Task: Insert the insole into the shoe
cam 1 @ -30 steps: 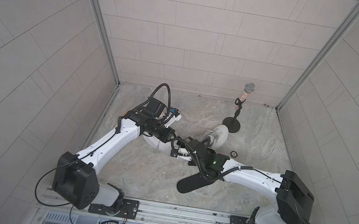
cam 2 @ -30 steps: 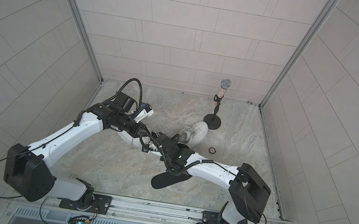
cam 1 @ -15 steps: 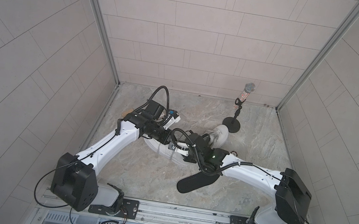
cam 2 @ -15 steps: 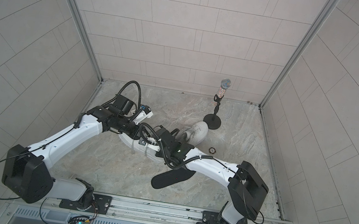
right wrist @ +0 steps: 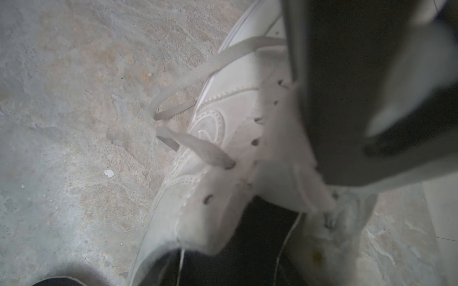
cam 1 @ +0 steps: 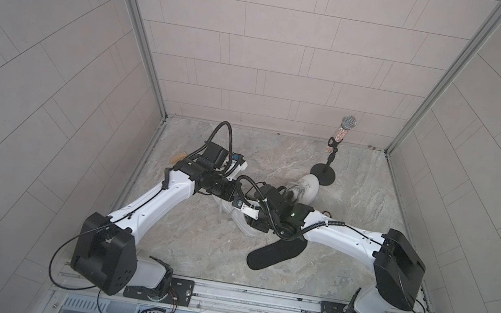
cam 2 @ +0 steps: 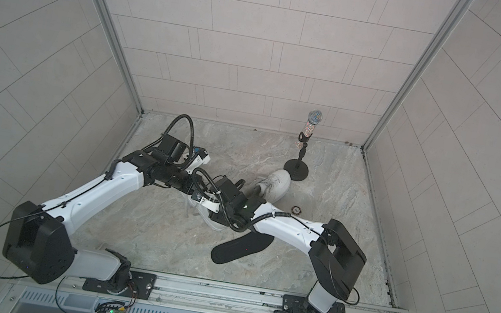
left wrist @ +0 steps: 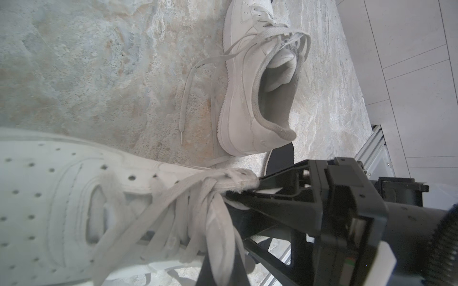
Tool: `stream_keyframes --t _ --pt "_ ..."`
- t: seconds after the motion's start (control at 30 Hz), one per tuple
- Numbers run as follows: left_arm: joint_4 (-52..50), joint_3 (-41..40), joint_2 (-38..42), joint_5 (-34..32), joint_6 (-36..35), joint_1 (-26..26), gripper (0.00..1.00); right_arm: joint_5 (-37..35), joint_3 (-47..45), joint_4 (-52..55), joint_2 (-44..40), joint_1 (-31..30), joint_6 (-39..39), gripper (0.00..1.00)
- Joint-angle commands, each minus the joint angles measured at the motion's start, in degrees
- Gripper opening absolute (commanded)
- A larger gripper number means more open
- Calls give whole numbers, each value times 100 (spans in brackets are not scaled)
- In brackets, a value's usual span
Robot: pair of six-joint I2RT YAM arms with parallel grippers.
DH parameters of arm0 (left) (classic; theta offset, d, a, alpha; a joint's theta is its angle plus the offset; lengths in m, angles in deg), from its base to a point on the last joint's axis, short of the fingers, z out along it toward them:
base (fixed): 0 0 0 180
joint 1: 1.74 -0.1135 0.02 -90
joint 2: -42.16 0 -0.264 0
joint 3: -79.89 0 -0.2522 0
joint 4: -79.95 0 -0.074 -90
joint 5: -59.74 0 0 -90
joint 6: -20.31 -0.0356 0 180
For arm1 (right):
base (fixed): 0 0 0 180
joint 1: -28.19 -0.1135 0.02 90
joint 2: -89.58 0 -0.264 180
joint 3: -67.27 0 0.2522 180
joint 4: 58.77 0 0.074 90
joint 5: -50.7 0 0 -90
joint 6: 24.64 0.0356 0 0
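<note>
Left gripper [cam 1: 253, 221], jaws closed over the near white sneaker [left wrist: 62, 198], apparently pins it; right gripper [left wrist: 223, 227], holding a second black insole, feeds it into the opening; black insole [cam 1: 277, 253] lies beside it on the worktop [cam 1: 192, 247]

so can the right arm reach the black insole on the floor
probably yes: the black insole lies flat on bare floor beside the right arm, nothing on it; the arm must first back off the white sneaker

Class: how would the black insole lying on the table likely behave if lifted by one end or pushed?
The black insole looks thin and flat, so it would probably droop if lifted by one end. Lying flat on the table, it should slide rather than roll or tip.
</note>
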Motion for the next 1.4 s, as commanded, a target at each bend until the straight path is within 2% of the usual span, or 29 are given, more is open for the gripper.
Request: stream_keyframes --t 0.0,0.1,0.37,0.5,0.6,0.77,0.93,1.0,1.1,1.23,1.37 --pt "842 -125 105 62 362 61 0 626 317 -197 -64 -1 398 60" --pt "889 -181 124 -76 401 61 0 842 439 62 -144 192 779 64" --pt "863 -165 84 -422 417 71 0 2082 374 390 -720 726 2191 68" --pt "939 -222 99 -555 504 68 0 1940 418 558 -761 1032 2988 65" --pt "983 -252 101 -661 536 74 0 1651 460 718 -776 1321 3477 58" --pt "983 -247 113 -765 536 74 0 1305 783 1544 -577 1351 3267 53" --pt "986 -249 96 -824 562 78 0 1760 833 1899 -357 1326 3135 50" --pt "985 -251 91 -815 563 81 0 1650 871 2020 -252 1281 3138 50" --pt "1000 -254 111 -824 580 88 0 1658 958 2137 -67 1253 3161 41" --pt "1031 -283 170 -871 598 96 0 1808 1195 2212 184 1186 3340 18" --pt "1080 -357 241 -983 637 127 0 2013 1397 2077 371 1111 3857 8"
